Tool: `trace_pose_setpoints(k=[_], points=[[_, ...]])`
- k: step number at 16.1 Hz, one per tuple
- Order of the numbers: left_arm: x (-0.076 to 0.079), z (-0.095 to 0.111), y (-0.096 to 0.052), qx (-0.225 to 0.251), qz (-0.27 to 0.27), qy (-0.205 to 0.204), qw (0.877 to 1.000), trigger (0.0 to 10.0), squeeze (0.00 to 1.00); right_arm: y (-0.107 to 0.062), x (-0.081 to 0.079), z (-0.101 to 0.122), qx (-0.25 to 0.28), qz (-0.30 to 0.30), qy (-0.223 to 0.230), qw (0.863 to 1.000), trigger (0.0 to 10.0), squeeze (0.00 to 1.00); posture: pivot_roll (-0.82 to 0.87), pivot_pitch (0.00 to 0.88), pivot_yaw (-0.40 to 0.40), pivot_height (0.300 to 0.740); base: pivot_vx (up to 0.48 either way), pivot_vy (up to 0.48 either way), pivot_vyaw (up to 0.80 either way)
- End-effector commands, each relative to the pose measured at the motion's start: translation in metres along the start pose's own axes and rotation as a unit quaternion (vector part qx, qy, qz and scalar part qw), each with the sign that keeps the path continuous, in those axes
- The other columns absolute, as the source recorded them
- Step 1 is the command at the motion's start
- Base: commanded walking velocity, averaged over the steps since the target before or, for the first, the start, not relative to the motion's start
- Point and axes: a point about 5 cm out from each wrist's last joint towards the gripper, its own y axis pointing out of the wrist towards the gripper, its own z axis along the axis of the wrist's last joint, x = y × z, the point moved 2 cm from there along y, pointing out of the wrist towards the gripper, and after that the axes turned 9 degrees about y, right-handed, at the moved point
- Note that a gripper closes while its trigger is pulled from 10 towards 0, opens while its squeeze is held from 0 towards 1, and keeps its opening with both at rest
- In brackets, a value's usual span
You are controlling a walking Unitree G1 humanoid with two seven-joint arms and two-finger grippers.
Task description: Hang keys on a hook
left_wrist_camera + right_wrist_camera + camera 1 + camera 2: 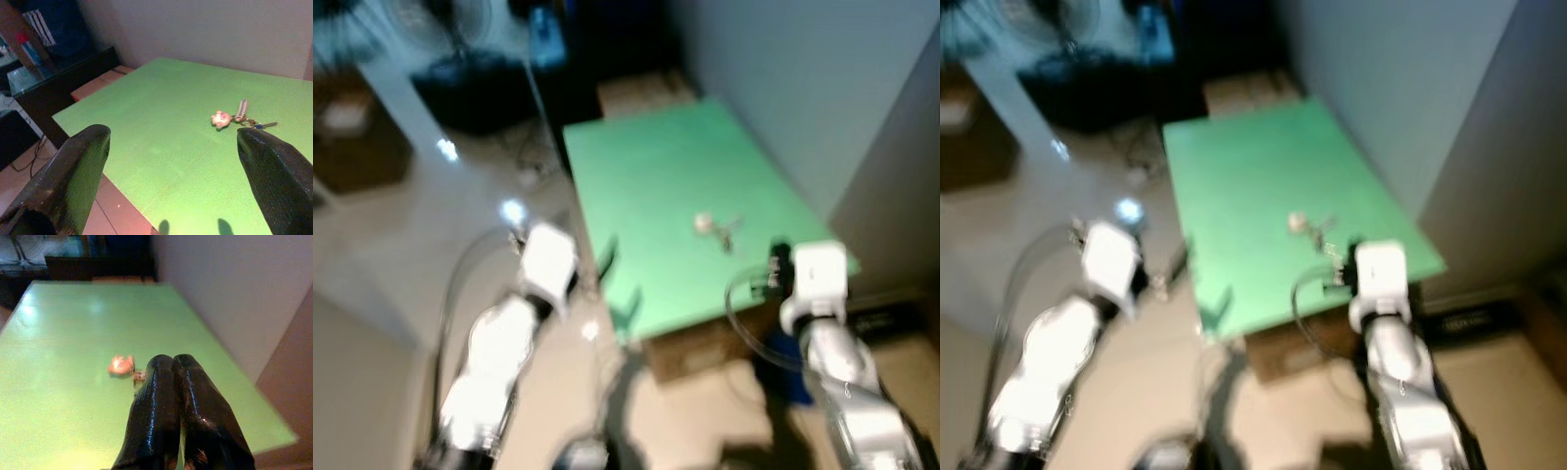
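A flat, light green tabletop (675, 196) stands against a pale grey wall (803, 78), and on it lies a small bunch of keys (247, 120) with a round pinkish charm and a short pale strap, resting toward the near half of the surface and closer to the wall side than to the open floor side. The head views are blurred, so the keys show there only as a pale blob with a dark tangle beside it. The right gripper (177, 363) reaches over the near edge of the tabletop, its two long black fingers pressed together with no gap between them and nothing held; in its wrist view the pink charm lies just beyond the tips, on the table, apart from them. The left gripper (173, 142) is at the floor-side edge of the tabletop, its two black fingers spread wide with nothing between them, and its wrist view looks across the green surface to the keys well ahead. Beneath the near edge of the tabletop sits a brown cardboard box (705, 348) on the pale tiled floor (421, 235).
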Motion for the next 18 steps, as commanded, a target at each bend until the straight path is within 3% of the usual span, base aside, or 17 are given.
trace_pose_setpoints(k=[1, 4, 9, 11, 13, 18], points=[[-0.010, 0.005, 0.001, 0.005, 0.009, 0.016, 1.000, 10.0, 0.00, 0.003, -0.006, 0.005, 0.011, 0.009, 0.001, 1.000, 10.0, 0.00, -0.16, 0.151, 0.123, 0.740, 0.304, 0.000, 0.00], [-0.009, 0.005, 0.001, 0.005, 0.011, 0.016, 1.000, 10.0, 0.00, 0.003, -0.007, 0.006, 0.013, 0.024, -0.022, 0.999, 10.0, 0.00, -0.16, 0.153, 0.121, 0.740, 0.301, 0.000, 0.00], [-0.011, 0.003, 0.000, -0.001, 0.022, 0.019, 1.000, 10.0, 0.00, 0.002, -0.010, 0.007, 0.012, 0.041, -0.009, 0.999, 10.0, 0.00, -0.16, 0.159, 0.116, 0.740, 0.179, 0.000, 0.32], [-0.014, 0.000, -0.001, -0.011, 0.031, 0.028, 0.999, 10.0, 0.00, 0.000, -0.014, 0.006, 0.008, 0.065, -0.013, 0.998, 10.0, 0.00, -0.16, 0.161, 0.114, 0.740, 0.000, 0.000, 0.00], [-0.018, -0.005, -0.004, -0.023, 0.043, 0.022, 0.999, 10.0, 0.00, -0.003, -0.030, 0.003, 0.001, 0.120, 0.006, 0.993, 10.0, 0.00, -0.15, 0.162, 0.111, 0.740, 0.000, 0.000, 0.00], [-0.023, -0.014, -0.011, -0.048, 0.063, 0.013, 0.997, 10.0, 0.00, 0.004, -0.042, -0.001, -0.001, 0.152, 0.002, 0.988, 10.0, 0.00, -0.14, 0.171, 0.093, 0.740, 0.000, 0.000, 0.00]])
